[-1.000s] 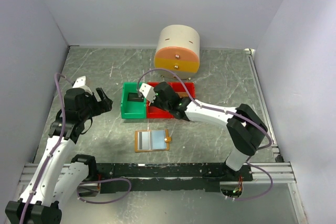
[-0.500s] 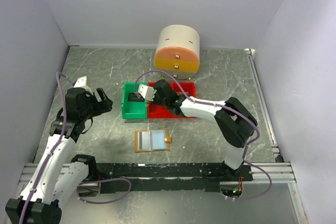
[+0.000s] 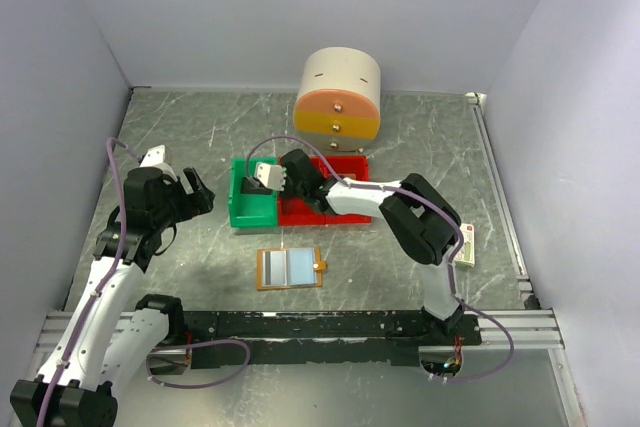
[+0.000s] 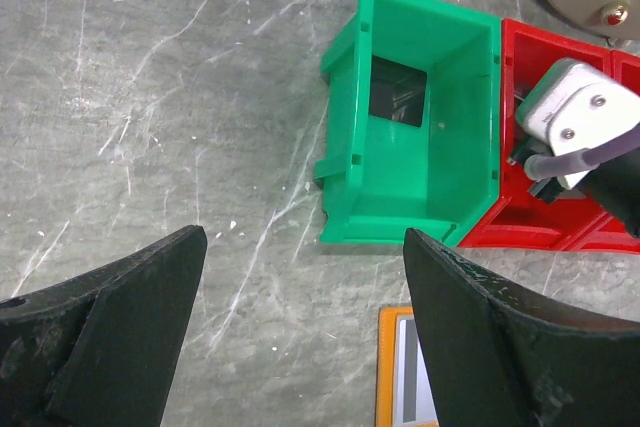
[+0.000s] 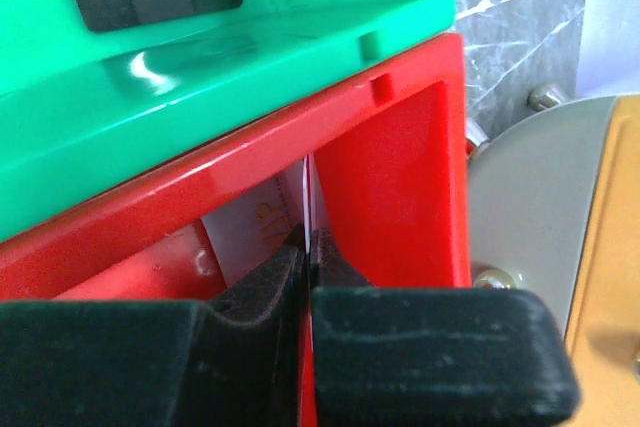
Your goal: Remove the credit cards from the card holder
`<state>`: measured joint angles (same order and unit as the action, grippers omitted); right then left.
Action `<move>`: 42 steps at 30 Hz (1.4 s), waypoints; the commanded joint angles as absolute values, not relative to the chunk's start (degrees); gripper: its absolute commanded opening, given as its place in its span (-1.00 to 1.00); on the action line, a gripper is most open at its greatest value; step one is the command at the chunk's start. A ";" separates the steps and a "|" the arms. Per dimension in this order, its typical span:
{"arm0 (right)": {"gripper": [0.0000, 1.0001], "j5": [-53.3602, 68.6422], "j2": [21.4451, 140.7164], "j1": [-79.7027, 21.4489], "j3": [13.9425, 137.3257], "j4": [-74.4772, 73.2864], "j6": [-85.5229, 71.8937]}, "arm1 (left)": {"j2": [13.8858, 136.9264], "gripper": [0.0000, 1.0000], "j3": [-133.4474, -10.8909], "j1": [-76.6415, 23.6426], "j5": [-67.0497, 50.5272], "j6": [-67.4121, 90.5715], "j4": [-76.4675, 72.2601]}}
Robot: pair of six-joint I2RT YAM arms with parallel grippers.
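The grey marbled table (image 3: pixel 180 127) carries everything; at its far edge stands a round cabinet (image 3: pixel 338 95) with an orange front; the right arm (image 3: pixel 420 217) reaches left across the middle, and the left arm (image 3: pixel 110 277) rises at the left side; a green bin (image 3: pixel 245 215) and a red bin (image 3: pixel 355 167) sit touching side by side; the card holder (image 3: pixel 290 267) lies open on the table just in front of them; the left gripper (image 4: pixel 305 235) hovers with its jaws spread wide, holding nothing; the right gripper (image 5: pixel 305 247) is pinched tight on a pale credit card (image 5: pixel 255 227) inside the red bin; a dark credit card (image 4: pixel 398 92) lies flat in the green bin; a small white box (image 3: pixel 466 244) rests near the right arm.
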<state>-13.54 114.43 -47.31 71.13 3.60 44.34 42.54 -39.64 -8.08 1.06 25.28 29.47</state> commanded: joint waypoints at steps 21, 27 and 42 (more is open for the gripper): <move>0.10 -6.78 107.76 -45.66 65.26 5.48 39.57 | 42.80 0.81 -40.45 -7.82 -0.25 23.82 28.30; 0.12 -4.78 101.38 -45.41 63.67 8.26 32.35 | 43.01 0.81 -40.43 -7.82 -0.48 23.82 28.26; 0.58 3.60 78.58 -44.04 45.22 8.83 -31.83 | 47.16 0.77 -41.70 -7.82 -1.69 24.77 30.09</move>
<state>-3.73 78.56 -44.25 45.54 16.78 -10.20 45.52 -39.68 -8.10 -0.16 24.67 29.47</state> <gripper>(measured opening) 0.795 0.888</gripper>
